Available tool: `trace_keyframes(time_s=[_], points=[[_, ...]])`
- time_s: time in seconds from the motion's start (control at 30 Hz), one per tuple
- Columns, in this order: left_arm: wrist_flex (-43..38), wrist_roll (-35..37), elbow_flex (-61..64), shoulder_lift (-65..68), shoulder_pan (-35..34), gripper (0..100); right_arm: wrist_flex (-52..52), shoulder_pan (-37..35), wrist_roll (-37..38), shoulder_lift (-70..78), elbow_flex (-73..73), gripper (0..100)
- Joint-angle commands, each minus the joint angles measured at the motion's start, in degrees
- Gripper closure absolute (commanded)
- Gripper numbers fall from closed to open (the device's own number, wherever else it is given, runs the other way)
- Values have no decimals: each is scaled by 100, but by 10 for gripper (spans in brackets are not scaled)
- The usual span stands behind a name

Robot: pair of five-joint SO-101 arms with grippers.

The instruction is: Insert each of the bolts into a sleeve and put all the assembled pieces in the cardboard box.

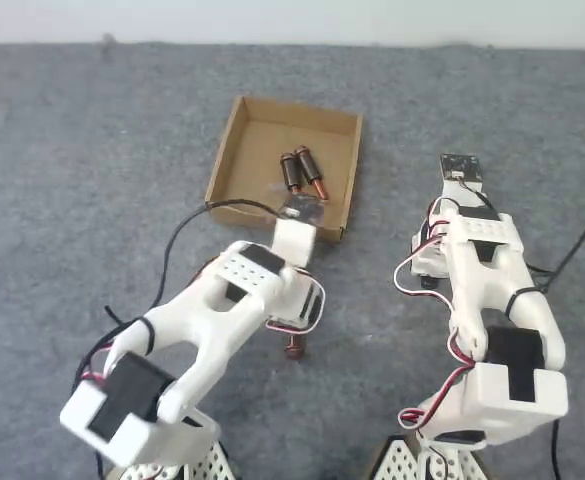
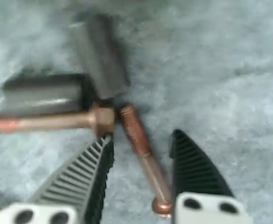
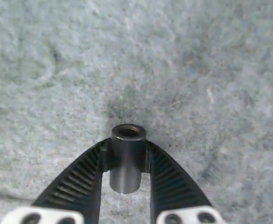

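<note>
Left wrist view: left gripper [image 2: 142,138] fingers stood apart, straddling copper bolt [image 2: 143,154] on grey carpet [image 2: 229,70]. Bolt's far end met dark sleeve [image 2: 101,56]; could not tell if inserted. Second bolt [image 2: 43,122] lay beside another sleeve [image 2: 43,93].
Right wrist view: right gripper [image 3: 128,147] was clamped on upright sleeve [image 3: 126,170], bore end facing camera.
High view: cardboard box [image 1: 230,150] held two assembled pieces [image 1: 302,172]. Left arm [image 1: 222,320] was bent just before box, right arm [image 1: 492,290] well apart.

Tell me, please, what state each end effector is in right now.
Left end effector: open around a bolt.
Right end effector: closed on a sleeve.
</note>
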Motion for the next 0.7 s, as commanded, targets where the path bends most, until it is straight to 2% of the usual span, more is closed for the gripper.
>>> trace_keyframes(time_s=[0.0,0.1,0.33,0.53,0.67], points=[[246,-677,-303,273,202,935,-75,110,79,-374,-9,992],[396,-1011,-497,457,264,991,-75,110,79,-374,-9,992],[536,-2163,-576,422,703,987,-242,180,79,-374,-9,992],[932,-3930,-514,-167,1152,985,-251,286,35,-374,-9,992],[1081,-4281,-523,-563,1178,947,-251,286,26,-374,-9,992]])
